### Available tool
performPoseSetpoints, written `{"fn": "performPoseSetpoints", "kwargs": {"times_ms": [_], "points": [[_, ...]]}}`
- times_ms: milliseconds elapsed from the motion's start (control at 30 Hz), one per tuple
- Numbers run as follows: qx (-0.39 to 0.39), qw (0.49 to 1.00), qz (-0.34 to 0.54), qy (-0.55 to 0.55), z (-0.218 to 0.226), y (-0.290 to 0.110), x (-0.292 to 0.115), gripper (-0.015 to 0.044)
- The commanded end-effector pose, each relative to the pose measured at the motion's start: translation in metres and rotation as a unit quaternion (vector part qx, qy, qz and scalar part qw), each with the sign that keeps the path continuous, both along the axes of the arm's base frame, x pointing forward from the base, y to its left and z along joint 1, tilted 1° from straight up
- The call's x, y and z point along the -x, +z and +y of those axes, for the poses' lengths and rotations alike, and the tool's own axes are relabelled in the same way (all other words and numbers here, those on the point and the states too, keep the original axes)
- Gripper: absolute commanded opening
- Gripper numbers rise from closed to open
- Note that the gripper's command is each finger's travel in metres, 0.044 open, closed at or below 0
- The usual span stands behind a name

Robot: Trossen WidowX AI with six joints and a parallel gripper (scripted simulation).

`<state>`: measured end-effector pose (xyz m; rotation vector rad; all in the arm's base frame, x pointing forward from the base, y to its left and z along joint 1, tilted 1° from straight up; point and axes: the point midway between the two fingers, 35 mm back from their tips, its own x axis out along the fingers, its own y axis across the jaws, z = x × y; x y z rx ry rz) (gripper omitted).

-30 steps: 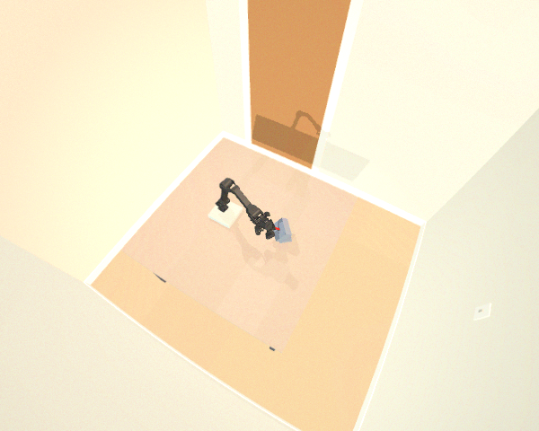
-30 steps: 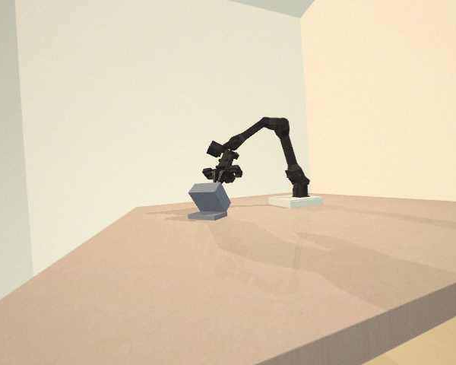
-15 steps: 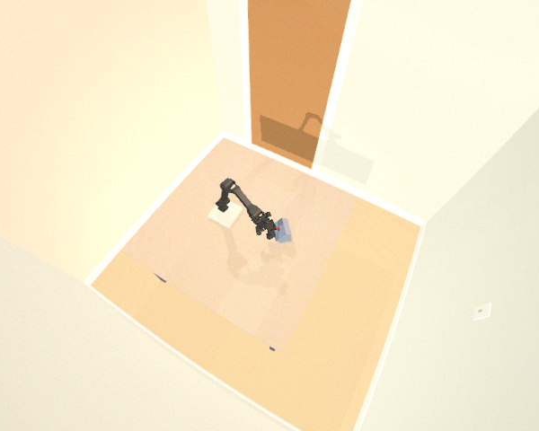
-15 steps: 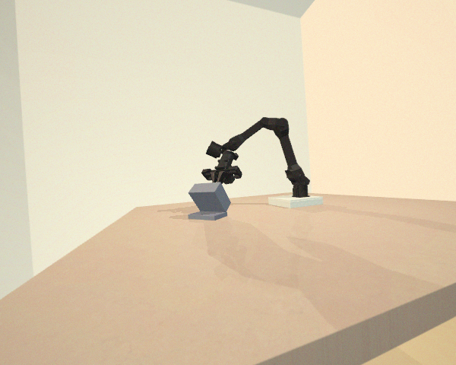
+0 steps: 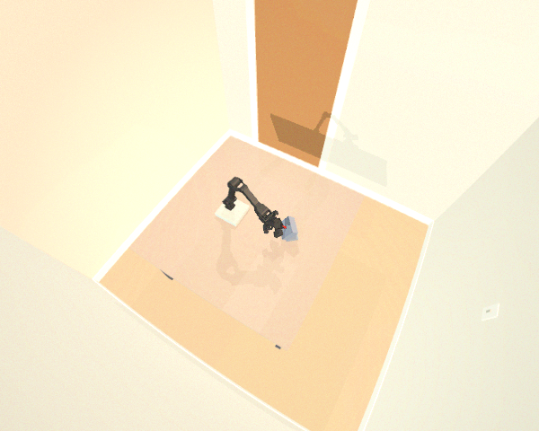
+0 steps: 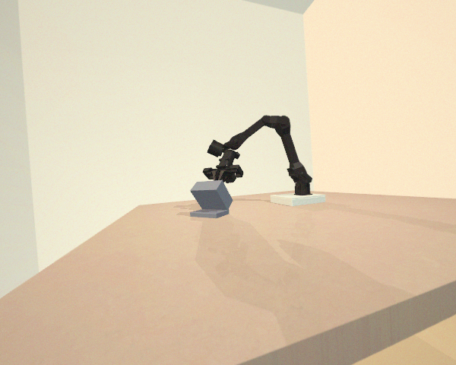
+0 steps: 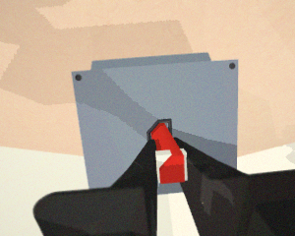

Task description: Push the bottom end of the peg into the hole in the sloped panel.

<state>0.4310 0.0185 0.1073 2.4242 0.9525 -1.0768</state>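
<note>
Warm, even light is filling the room. The arm [image 6: 275,129] is casting several soft, overlapping shadows across the counter [image 6: 259,274] and onto the far wall. All views are showing coarse, jagged edges; the top view is bending straight lines near its borders.
</note>
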Motion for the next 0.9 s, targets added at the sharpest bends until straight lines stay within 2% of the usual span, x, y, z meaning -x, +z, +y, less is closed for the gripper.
{"fn": "performPoseSetpoints", "kwargs": {"times_ms": [0, 267, 800, 867], "points": [[-0.002, 1.0, 0.001, 0.001, 0.0016, -0.0027, -0.0011, 0.0], [0.0, 1.0, 0.0, 0.0, 0.0002, -0.0002, -0.0002, 0.0], [0.0, 1.0, 0.0, 0.0, -0.0024, 0.0021, 0.0019, 0.042], [0.001, 1.0, 0.001, 0.0, -0.0051, 0.0046, 0.0041, 0.044]]}}
